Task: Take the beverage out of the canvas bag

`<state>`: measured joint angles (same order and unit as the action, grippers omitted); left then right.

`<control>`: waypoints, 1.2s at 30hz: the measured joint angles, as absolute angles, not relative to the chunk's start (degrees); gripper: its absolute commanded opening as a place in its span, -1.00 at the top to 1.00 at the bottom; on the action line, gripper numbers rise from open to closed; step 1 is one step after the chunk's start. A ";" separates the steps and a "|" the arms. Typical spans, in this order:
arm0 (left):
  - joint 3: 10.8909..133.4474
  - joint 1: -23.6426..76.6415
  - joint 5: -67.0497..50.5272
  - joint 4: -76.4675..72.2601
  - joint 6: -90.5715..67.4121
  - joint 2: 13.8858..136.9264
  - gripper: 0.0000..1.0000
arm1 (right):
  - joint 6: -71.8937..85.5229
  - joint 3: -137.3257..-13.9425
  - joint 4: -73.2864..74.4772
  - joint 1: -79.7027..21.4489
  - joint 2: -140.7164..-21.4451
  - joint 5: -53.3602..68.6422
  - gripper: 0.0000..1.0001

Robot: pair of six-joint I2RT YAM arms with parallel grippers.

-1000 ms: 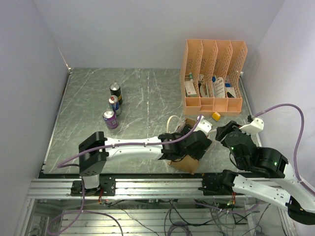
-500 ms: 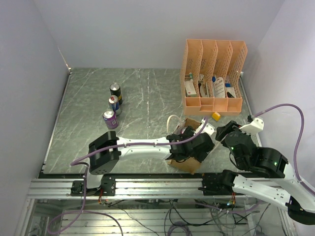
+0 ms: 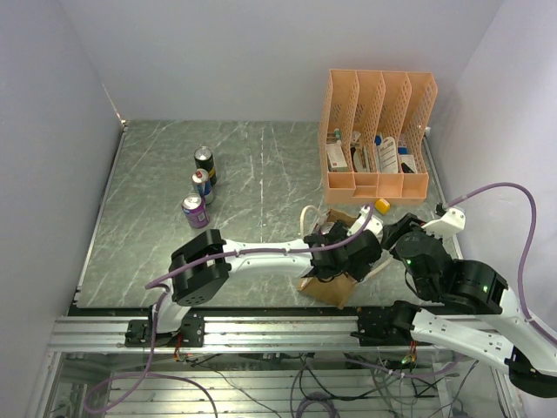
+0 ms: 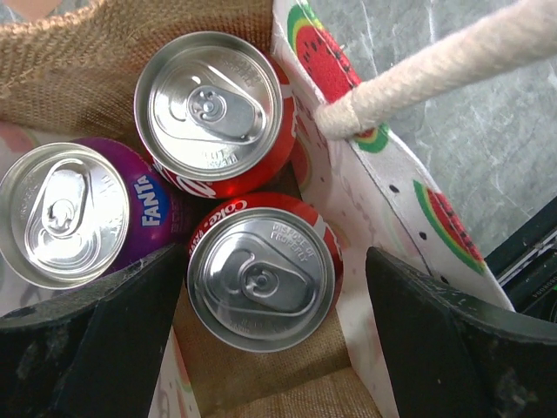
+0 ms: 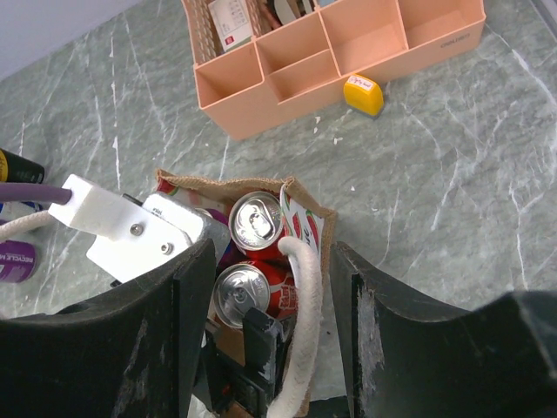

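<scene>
The canvas bag (image 3: 324, 292) stands open near the table's front edge, its white rope handle (image 4: 435, 65) off to one side. Inside it are two red Coke cans (image 4: 261, 279) (image 4: 213, 109) and a purple Fanta can (image 4: 74, 213). My left gripper (image 4: 271, 287) is open and reaches down into the bag, one finger on each side of the nearer Coke can and neither touching it. My right gripper (image 5: 277, 279) hovers over the bag's right side with its jaws apart. The rope handle (image 5: 300, 348) runs between them, and they are not clamped on it.
Three more cans (image 3: 202, 184) stand in a row on the left of the grey marble table. A peach perforated file organizer (image 3: 374, 131) holding small packets sits at the back right, with a small yellow object (image 3: 382, 205) in front of it. Walls close in the sides.
My left arm has stretched further right, carrying its gripper over and into the bag's mouth. The right arm and the bag have stayed where they were.
</scene>
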<state>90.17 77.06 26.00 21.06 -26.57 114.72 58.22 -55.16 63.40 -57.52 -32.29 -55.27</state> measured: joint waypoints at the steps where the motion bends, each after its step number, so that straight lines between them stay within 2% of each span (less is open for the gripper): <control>1: 90.19 76.90 25.87 20.80 -26.52 114.89 -0.85 | 58.22 -55.16 63.37 -57.52 -32.29 -55.27 -0.10; 4: 90.26 76.58 25.47 20.27 -26.35 115.11 -0.74 | 58.22 -55.16 63.37 -57.52 -32.29 -55.27 -0.10; 6: 90.26 76.47 25.28 20.03 -26.24 115.20 -0.60 | 58.22 -55.16 63.37 -57.52 -32.29 -55.27 -0.10; 7: 90.26 76.47 25.30 19.97 -26.06 115.22 -0.44 | 58.22 -55.16 63.37 -57.52 -32.29 -55.27 -0.10; 9: 90.28 76.23 25.23 19.92 -25.47 115.22 0.01 | 58.22 -55.16 63.37 -57.52 -32.29 -55.27 -0.10; 10: 90.28 76.16 25.23 19.90 -25.39 115.22 0.12 | 58.22 -55.16 63.37 -57.52 -32.29 -55.27 -0.10; 15: 90.26 75.88 24.80 19.70 -25.02 115.07 0.16 | 58.24 -55.16 63.37 -57.52 -32.36 -55.27 -0.10; 19: 89.36 75.83 23.92 19.55 -25.02 114.30 0.34 | 58.26 -55.16 63.37 -57.52 -32.64 -55.27 -0.10; 30: 85.93 75.77 20.27 20.05 -25.06 107.96 0.55 | 58.52 -55.16 63.46 -57.52 -32.86 -55.29 -0.10; 36: 85.30 75.61 20.36 20.38 -25.02 102.67 0.77 | 58.52 -55.16 63.46 -57.52 -32.77 -55.29 -0.10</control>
<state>85.30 75.61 20.36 20.38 -25.02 102.67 58.52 -55.16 63.46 -57.52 -32.77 -55.29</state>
